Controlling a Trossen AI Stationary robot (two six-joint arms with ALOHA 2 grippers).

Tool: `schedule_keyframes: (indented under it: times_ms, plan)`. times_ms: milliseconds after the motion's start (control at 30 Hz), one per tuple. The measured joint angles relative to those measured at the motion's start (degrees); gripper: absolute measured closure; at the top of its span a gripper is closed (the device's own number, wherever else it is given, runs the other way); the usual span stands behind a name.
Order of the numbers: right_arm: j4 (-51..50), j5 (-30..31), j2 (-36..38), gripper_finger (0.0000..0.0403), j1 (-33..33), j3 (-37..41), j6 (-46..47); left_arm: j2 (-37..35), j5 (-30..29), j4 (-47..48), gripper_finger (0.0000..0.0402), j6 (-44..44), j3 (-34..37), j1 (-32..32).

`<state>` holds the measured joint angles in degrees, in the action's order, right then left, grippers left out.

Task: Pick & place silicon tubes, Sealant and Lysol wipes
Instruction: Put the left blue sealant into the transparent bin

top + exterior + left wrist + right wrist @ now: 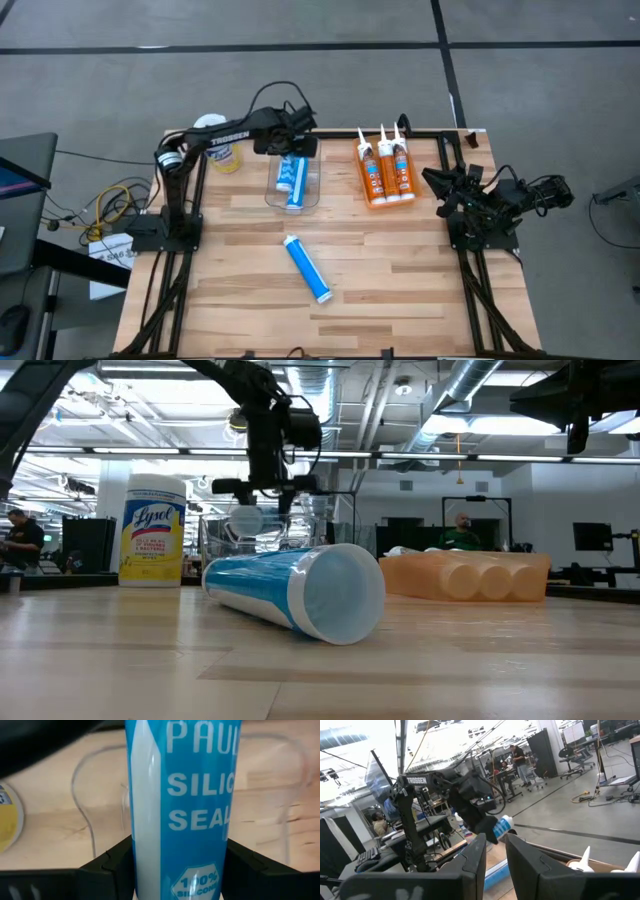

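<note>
My left gripper (pixel 285 140) is at the table's far side, shut on a blue silicone sealant tube (pixel 180 815). It holds the tube over a clear plastic container (pixel 293 195). A second blue tube (pixel 307 268) lies on its side at the table's middle and fills the front of the low view (pixel 295 592). Three orange tubes (pixel 386 172) lie side by side at the far right. The Lysol wipes canister (pixel 152 530) stands upright at the far left, partly under my left arm. My right gripper (pixel 495 862) waits nearly shut and empty at the right edge. My left gripper pinches the blue tube's round body (pixel 150 870) between its two fingers (pixel 112 865), one on each side, lying across the tube. The fingers slant down from the far side. The tube runs on past the fingertips, tilted over the clear container (pixel 85 815). Whether it touches the container cannot be told.
The wooden tabletop (pixel 400 270) is bare at the near right and near left. A black frame (pixel 430 135) runs along the far edge. Loose cables (pixel 110 205) lie on the floor at the left. People show in the room beyond the table.
</note>
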<state>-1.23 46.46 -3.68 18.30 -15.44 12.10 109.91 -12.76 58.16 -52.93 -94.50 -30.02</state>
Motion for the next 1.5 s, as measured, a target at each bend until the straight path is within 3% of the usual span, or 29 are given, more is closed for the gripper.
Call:
schedule_keyframes:
  times_ms: [367, 1167, 1500]
  plan:
    - [0.0, 0.1, 0.0, 0.0337, 0.0, 0.0, 0.0, 1.6, 2.9, 3.3, 0.0202, -0.9, 0.1, 1.3]
    - [0.0, 0.1, 0.0, 0.0337, -0.1, 0.0, 0.0, 1.7, 3.5, 6.4, 0.0202, -3.3, 0.1, 3.1]
    - [0.0, -0.2, 0.0, 0.0337, 0.0, 0.0, 0.0, 7.2, 5.5, 5.9, 0.0202, -3.0, 0.1, 3.5]
